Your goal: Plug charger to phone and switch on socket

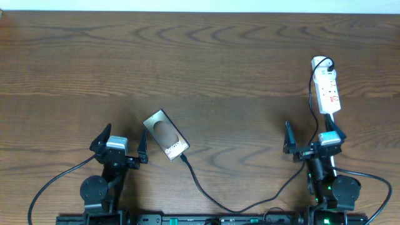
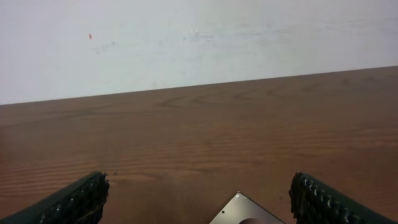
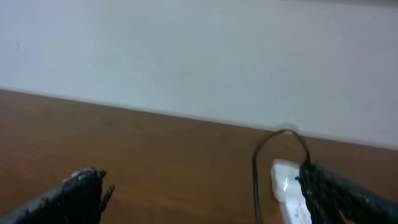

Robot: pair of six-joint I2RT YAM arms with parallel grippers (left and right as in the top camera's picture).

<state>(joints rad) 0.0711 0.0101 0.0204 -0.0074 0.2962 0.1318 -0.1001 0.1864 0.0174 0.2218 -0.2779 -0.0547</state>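
Overhead view: the phone lies flat on the wooden surface, left of centre and turned at an angle, its face with the brownish oval upward. The charger reaches the phone's near right end, where its plug tip touches the edge; whether it is fully seated cannot be told. From there the thin black cable curves along the near edge of the surface and rises toward the right arm. The socket lies at the far right, lengthwise away from the robot, with a black loop of cable at its far end. Its switches are too small to read.

The left gripper sits just left of the phone, its jaws spread wide and nothing between them. The right gripper sits just short of the socket's near end, also spread wide and empty.

In the left wrist view, the left gripper shows both dark fingers far apart, with a corner of the phone at the bottom edge between them. In the right wrist view, the right gripper is likewise gaping, with the white socket and the looped charger just beside its right-hand finger, blurred
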